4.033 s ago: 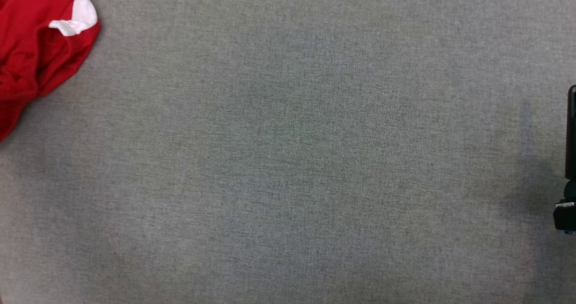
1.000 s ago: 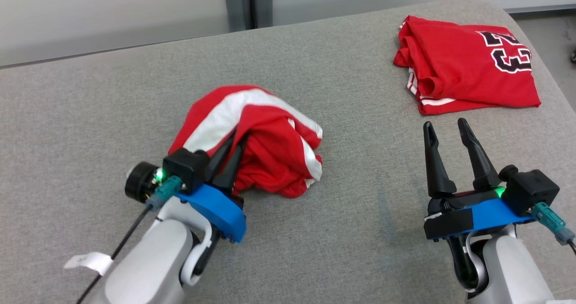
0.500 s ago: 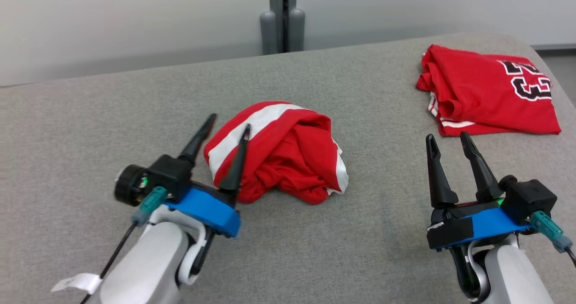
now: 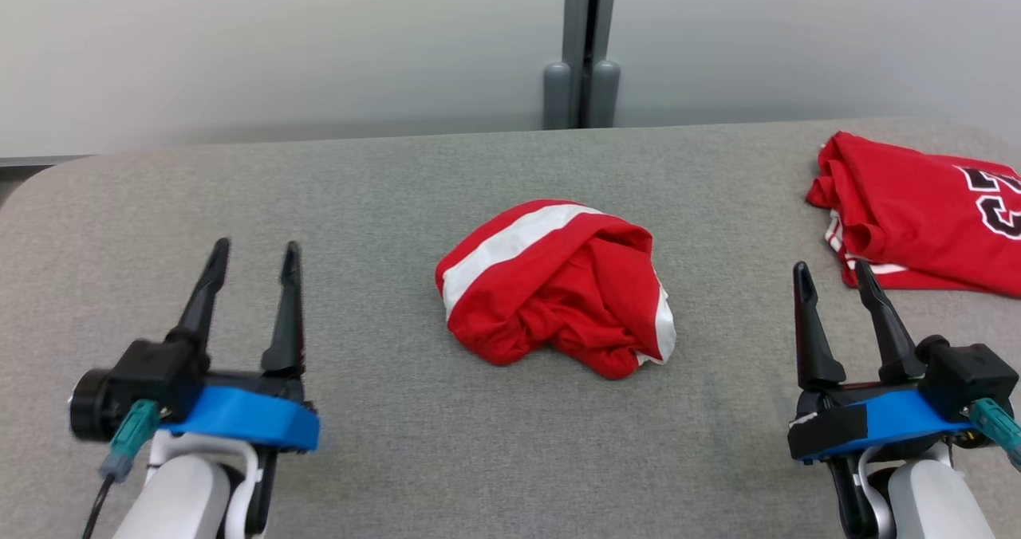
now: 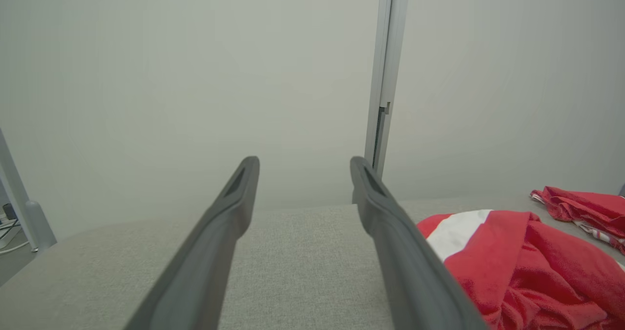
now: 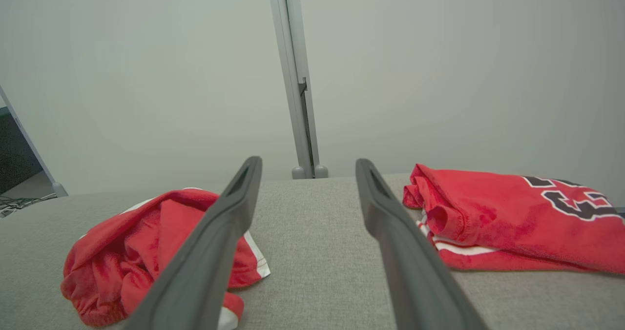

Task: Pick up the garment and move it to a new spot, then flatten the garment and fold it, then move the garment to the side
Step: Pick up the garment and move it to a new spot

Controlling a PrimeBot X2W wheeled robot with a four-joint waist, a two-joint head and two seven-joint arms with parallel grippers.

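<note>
One crumpled red garment (image 4: pixel 558 284) with white stripes.

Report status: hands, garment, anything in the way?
Left hand open, empty; right hand open, empty. Red garment crumpled, centre, between them, touching neither. Folded jersey far right, not in the way.

1. The garment (image 4: pixel 558 292) is soft red cloth with white bands, matt and creased.
2. The table (image 4: pixel 399 180) has a grey woven covering, matt, with a fine rough weave.
3. The folded jersey (image 4: pixel 901 220) is matt red cloth; its printed numerals look smoother.
4. The left gripper (image 4: pixel 254 245) and right gripper (image 4: pixel 828 269) have smooth, matt dark fingers, plastic or rubber, each on a blue mount (image 4: pixel 239 423) of faintly shiny plastic.
5. The forearm (image 4: pixel 179 499) shell is pale, smooth and slightly glossy.
6. The wall (image 4: pixel 279 45) is smooth and matt; the post (image 4: pixel 590 37) looks like satin grey metal.
</note>
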